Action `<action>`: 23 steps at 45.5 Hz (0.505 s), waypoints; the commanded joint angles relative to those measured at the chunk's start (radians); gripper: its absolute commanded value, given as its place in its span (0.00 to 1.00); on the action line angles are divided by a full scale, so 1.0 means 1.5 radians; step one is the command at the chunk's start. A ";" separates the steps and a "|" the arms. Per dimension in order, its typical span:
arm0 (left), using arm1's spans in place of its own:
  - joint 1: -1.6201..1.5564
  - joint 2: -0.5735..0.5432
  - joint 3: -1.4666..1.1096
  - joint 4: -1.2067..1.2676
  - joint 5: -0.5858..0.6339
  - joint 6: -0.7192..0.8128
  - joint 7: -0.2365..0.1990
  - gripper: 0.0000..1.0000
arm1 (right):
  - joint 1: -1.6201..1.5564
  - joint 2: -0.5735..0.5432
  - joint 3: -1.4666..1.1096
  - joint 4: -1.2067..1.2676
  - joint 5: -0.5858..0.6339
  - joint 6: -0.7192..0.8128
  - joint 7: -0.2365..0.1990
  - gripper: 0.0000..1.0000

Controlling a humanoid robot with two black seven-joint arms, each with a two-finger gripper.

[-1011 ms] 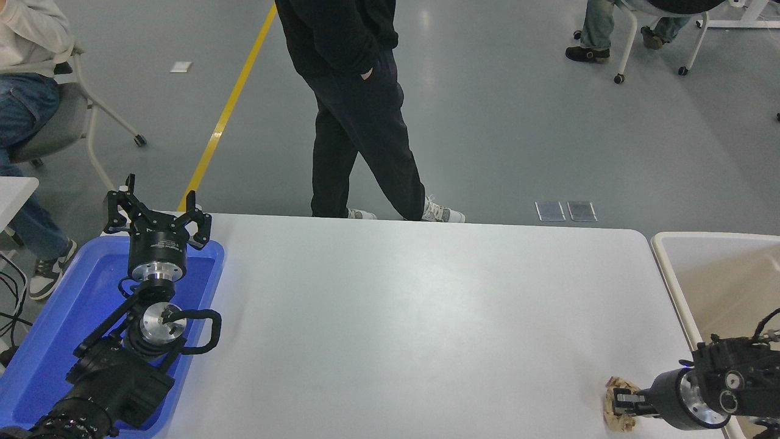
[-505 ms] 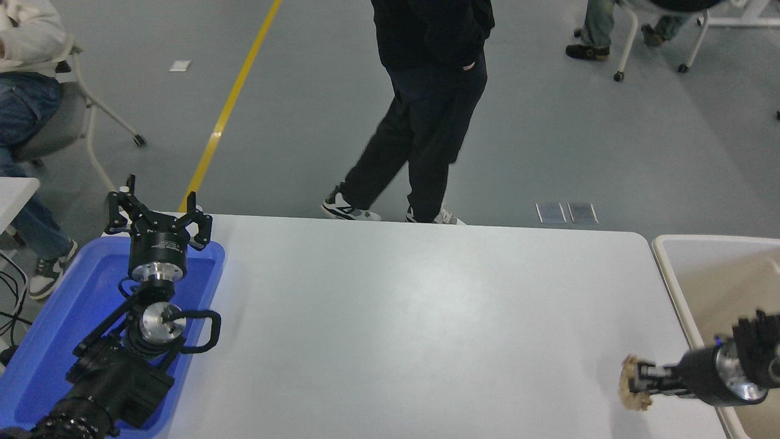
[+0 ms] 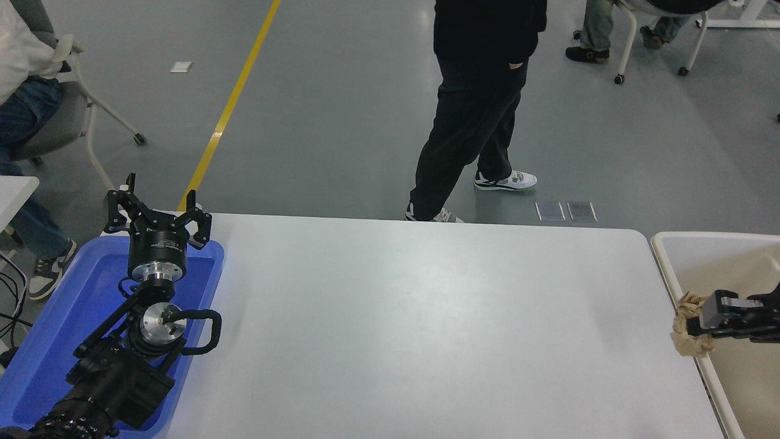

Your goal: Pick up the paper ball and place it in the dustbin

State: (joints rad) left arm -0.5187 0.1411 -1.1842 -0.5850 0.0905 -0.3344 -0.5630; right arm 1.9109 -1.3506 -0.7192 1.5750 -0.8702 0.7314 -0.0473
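Observation:
The tan, wrinkled paper ball is held in the air by my right gripper, which is shut on it. The ball hangs just over the left rim of the beige dustbin, which stands off the table's right end. The right arm comes in from the right edge, above the bin. My left gripper is open and parked at the lower left, over the blue tray.
A bright blue tray sits at the table's left end under the left arm. A person in black stands on the floor past the table's far edge. Seated people show at the top left and top right.
My right gripper has lifted the paper ball off the table's near right corner and carried it up and right to the dustbin's rim. The standing person has walked to the right.

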 commanded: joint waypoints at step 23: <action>0.000 0.000 0.000 0.000 0.000 0.000 0.000 0.99 | 0.170 -0.026 0.005 -0.053 -0.025 0.036 -0.054 0.00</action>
State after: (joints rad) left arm -0.5185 0.1411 -1.1842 -0.5853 0.0905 -0.3344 -0.5630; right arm 2.1181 -1.3873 -0.7140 1.5502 -0.9046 0.7802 -0.1165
